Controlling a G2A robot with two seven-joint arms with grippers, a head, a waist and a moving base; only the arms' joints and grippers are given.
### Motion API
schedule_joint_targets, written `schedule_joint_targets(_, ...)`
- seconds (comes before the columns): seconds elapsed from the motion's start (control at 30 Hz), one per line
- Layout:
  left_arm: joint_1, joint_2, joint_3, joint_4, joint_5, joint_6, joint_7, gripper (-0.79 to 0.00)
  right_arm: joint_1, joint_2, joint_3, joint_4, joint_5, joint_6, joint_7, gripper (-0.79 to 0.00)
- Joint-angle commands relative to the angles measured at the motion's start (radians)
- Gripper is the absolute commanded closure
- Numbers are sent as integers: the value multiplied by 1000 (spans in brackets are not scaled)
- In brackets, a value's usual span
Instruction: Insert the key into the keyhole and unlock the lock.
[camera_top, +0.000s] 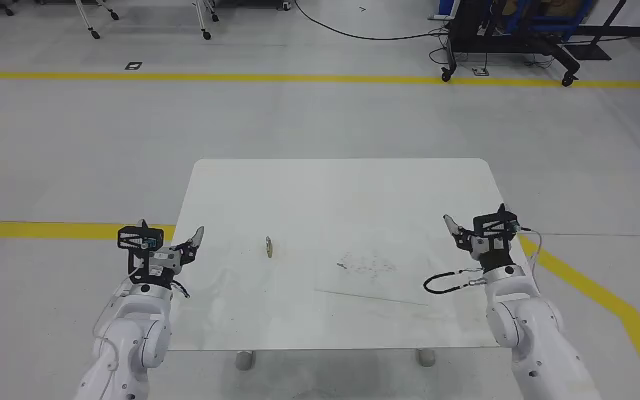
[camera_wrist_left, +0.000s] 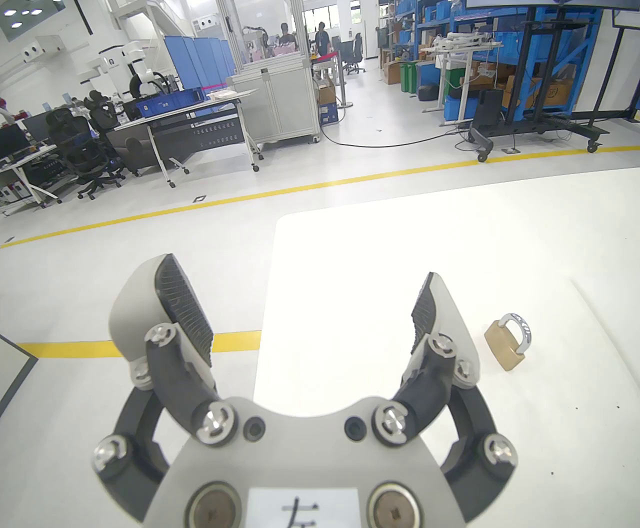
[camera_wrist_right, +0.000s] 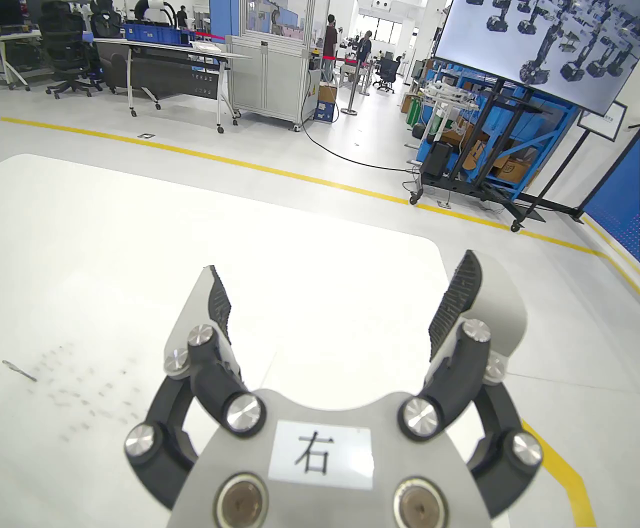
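The left pincer (camera_top: 170, 240) hangs at the left edge of the worktop (camera_top: 340, 195), partly over the floor, with its ribbed pads (camera_wrist_left: 182, 310) spread wide and nothing between them. The right pincer (camera_top: 478, 225) hangs at the right edge, also spread wide and holding nothing; in its own wrist view (camera_wrist_right: 340, 270) the worktop's rounded far-right corner lies just beyond the pads.

The padlock (camera_top: 268, 246) sits on the worktop left of the middle, about halfway between the near and far edges. It is near the left pincer and well apart from the right one. In the left wrist view its brass body and silver shackle (camera_wrist_left: 507, 345) sit apart from the pincer's pads. There are small marks on the shackle, too small to read.

A broad stretch of white surface separates the padlock from the right edge, marked by a patch of grey scuffs (camera_top: 365, 263). Beside the scuffs lies a thin grey object (camera_wrist_right: 19, 370), too small to tell whether it is the key.

Each pincer's mount carries a white label (camera_wrist_right: 320, 452) with one dark character. Yellow lines (camera_top: 300, 77) cross the floor around the worktop.
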Motion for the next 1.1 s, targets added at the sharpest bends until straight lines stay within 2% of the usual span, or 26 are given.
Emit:
schedule_joint_targets(0.0, 0, 0, 0, 0, 0, 0, 0, -785, 45, 1, -35, 36, 3, -96, 45, -785)
schedule_joint_targets(0.07, 0, 0, 0, 0, 0, 0, 0, -785, 97, 1, -75, 85, 14, -187, 79, -785)
schedule_joint_targets(0.3, 0, 0, 0, 0, 0, 0, 0, -785, 254, -11, -218, 262, 80, -406, 147, -785)
schedule_joint_targets(0.73, 0, 0, 0, 0, 0, 0, 0, -785, 254, -12, -223, 261, 84, -412, 146, -785)
schedule_joint_targets(0.9, 0, 0, 0, 0, 0, 0, 0, -785, 305, -18, -298, 295, 89, -526, 157, -785)
schedule_joint_targets(1.07, 0, 0, 0, 0, 0, 0, 0, -785, 388, -21, -351, 385, 131, -708, 127, -785)
